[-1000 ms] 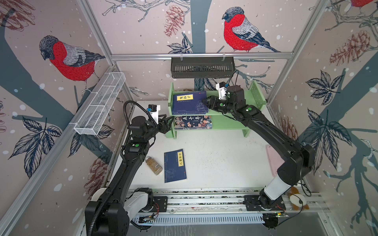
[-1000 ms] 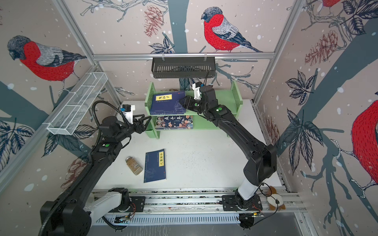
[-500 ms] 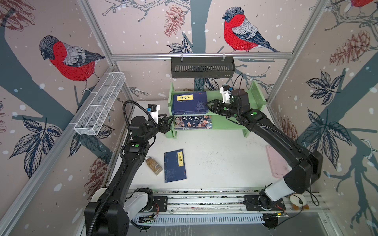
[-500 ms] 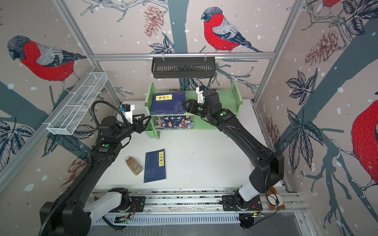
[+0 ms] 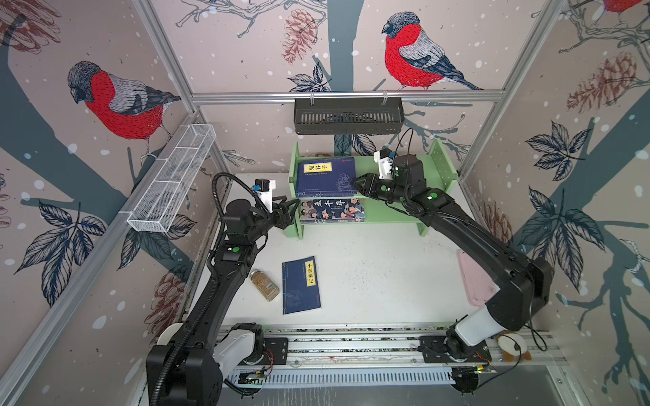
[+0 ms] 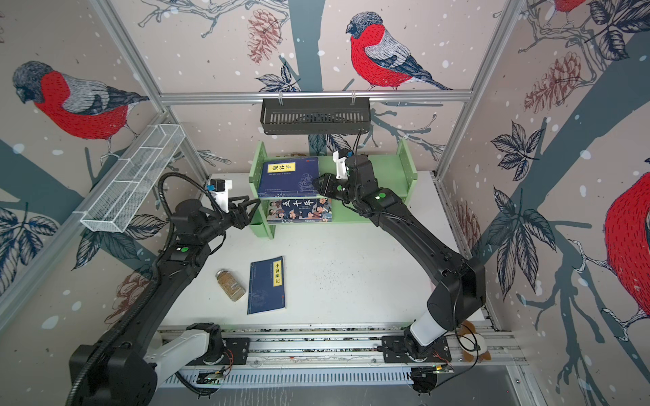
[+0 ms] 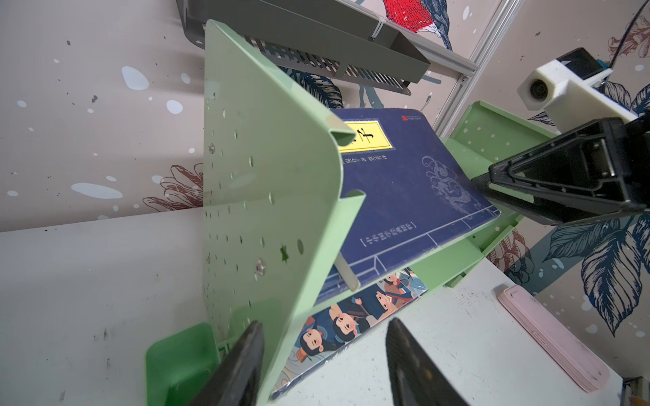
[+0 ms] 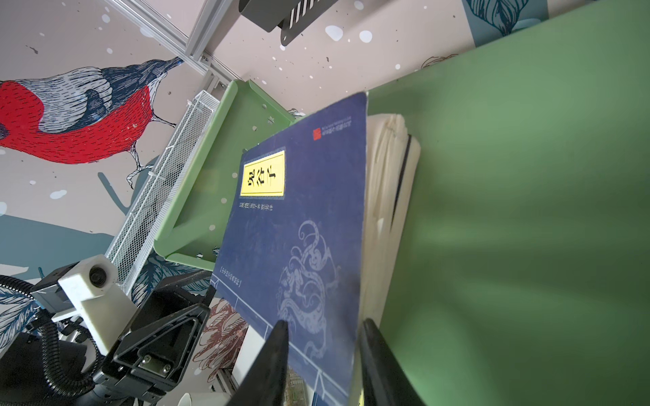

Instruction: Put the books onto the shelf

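Both part-open: left pincer [image 7: 325,321] straddles shelf panel [image 7: 267,175], right pincer [image 8: 323,322] perhaps grips navy book [image 8: 299,211].

Shelf [image 7: 267,140] is smooth painted sheet metal with slight sheen; navy book [image 7: 404,197] cover matt paper; tabletop [image 5: 380,274] matt white, scuffed; jar [image 5: 264,285] clear glass.

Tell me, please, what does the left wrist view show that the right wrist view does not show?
Only the left wrist view plainly shows the cartoon-cover book on the lower tier, the small green cup and a pink tray. Only the right wrist view shows the white wire mesh basket and cream page edges under the top navy cover. Both show the green shelf, the navy book with its yellow label on the upper tier, and the black basket.
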You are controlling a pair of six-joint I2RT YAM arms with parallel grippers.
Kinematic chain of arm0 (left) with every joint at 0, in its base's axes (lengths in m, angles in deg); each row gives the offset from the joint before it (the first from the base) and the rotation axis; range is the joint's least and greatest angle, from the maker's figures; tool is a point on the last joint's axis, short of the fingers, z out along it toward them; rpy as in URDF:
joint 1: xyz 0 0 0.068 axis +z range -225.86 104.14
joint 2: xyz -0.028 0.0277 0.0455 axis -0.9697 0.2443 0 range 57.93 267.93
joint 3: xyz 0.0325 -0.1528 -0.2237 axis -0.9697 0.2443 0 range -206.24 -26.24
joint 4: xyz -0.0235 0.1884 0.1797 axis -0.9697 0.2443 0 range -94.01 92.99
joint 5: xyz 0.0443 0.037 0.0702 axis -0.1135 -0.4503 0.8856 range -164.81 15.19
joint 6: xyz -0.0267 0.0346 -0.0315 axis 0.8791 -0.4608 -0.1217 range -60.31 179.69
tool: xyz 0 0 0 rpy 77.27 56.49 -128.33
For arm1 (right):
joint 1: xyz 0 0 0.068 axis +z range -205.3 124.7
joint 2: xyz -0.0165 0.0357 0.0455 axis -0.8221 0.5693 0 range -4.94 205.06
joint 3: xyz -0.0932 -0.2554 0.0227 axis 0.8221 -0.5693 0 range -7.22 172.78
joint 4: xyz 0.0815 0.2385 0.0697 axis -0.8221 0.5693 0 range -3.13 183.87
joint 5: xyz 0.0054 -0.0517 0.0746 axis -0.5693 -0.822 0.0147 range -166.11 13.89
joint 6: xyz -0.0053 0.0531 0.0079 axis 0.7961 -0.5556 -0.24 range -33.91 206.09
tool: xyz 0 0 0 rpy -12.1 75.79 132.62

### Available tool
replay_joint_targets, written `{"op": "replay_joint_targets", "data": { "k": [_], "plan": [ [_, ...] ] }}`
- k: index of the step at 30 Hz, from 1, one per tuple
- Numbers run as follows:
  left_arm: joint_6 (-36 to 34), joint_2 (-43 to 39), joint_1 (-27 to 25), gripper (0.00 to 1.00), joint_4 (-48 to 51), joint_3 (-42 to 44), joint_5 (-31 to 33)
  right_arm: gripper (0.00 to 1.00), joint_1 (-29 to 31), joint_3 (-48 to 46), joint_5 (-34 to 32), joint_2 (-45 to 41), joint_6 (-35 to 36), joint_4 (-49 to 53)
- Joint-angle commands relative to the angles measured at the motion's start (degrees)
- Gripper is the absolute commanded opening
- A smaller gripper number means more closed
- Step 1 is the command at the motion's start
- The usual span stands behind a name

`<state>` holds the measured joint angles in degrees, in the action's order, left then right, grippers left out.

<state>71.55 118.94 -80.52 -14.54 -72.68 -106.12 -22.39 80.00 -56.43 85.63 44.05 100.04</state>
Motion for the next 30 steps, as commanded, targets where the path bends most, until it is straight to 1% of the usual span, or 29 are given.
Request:
{"op": "replay_joint_targets", "data": {
  "k": [1,15,18,22,30],
  "plan": [
    [0.45,0.33,-0.08,0.56,-2.84,-0.50,-0.01,0.36,0.14,0.83,1.19,0.38,-0.32,-1.74],
    [0.74,0.86,-0.10,0.54,-2.97,-1.03,0.89,0.36,0.23,3.86,1.22,2.51,1.13,-0.05],
    [0.54,0.82,-0.09,0.54,-2.54,-0.94,0.89,0.39,-0.20,5.07,0.19,3.29,2.39,1.64],
    [0.21,0.26,-0.08,0.54,-1.93,-0.37,0.31,0.39,-1.06,5.84,-1.19,3.90,3.70,2.83],
    [-0.87,-0.58,-0.08,0.54,0.64,-0.32,-0.94,0.39,-2.66,6.55,-0.08,4.79,4.60,1.84]
  ]
}}
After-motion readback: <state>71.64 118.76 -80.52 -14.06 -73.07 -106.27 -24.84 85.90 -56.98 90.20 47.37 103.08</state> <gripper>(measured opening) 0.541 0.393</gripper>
